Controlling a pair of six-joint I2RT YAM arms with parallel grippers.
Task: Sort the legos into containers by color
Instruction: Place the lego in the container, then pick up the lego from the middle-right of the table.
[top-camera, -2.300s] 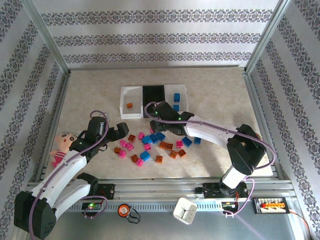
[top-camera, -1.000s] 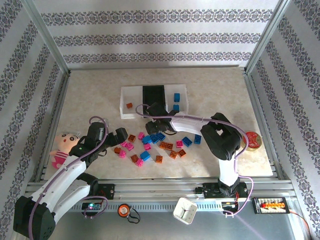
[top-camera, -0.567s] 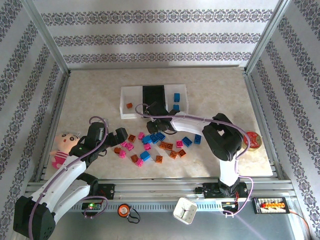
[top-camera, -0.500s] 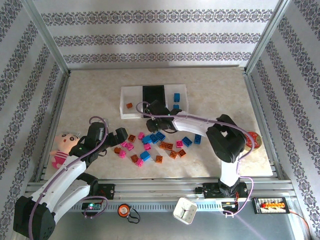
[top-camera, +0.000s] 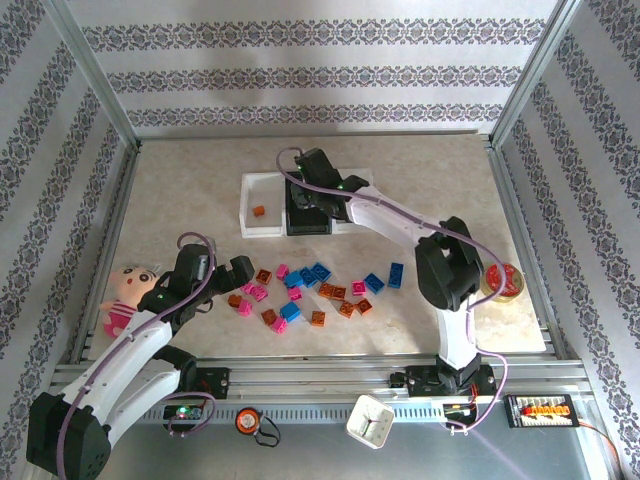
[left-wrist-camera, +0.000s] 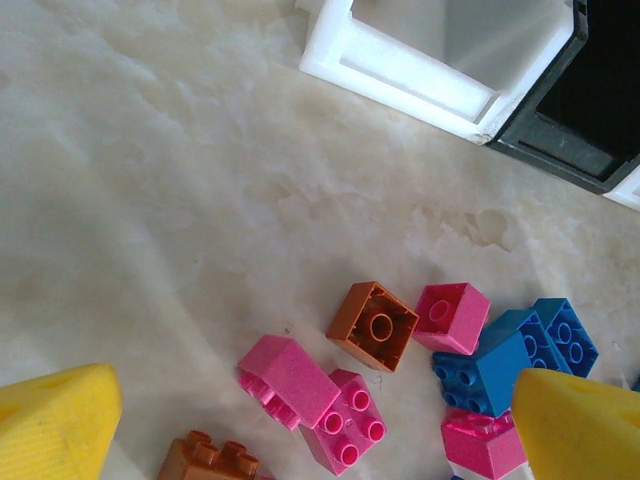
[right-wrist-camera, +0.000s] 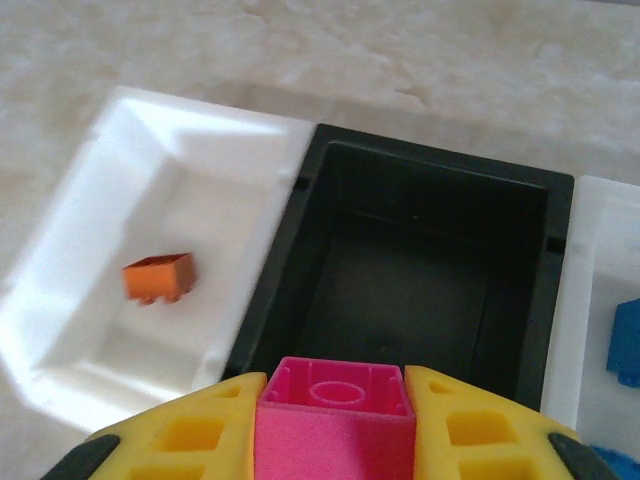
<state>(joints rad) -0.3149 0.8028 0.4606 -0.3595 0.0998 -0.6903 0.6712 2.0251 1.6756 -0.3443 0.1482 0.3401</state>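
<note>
My right gripper (right-wrist-camera: 335, 385) is shut on a magenta-pink lego (right-wrist-camera: 335, 425), held hollow side up above the near edge of the black container (right-wrist-camera: 440, 168). In the top view that gripper (top-camera: 305, 203) hangs over the black bin (top-camera: 307, 182). The left white container (right-wrist-camera: 200, 112) holds one orange lego (right-wrist-camera: 158, 277); a blue lego (right-wrist-camera: 628, 342) lies in the right white one. My left gripper (left-wrist-camera: 315, 392) is open above loose legos: two pink (left-wrist-camera: 288, 378), an upturned orange (left-wrist-camera: 373, 325) and a blue (left-wrist-camera: 500, 365). Several legos (top-camera: 310, 290) lie scattered mid-table.
A pink-dressed doll (top-camera: 125, 295) lies at the table's left edge beside my left arm. A red round tin (top-camera: 503, 280) sits near the right edge. A white cup (top-camera: 370, 420) stands on the front rail.
My right gripper closed on a pink lego at the pile's far edge, then lifted it away to above the black bin. The left arm stayed put, still open.
</note>
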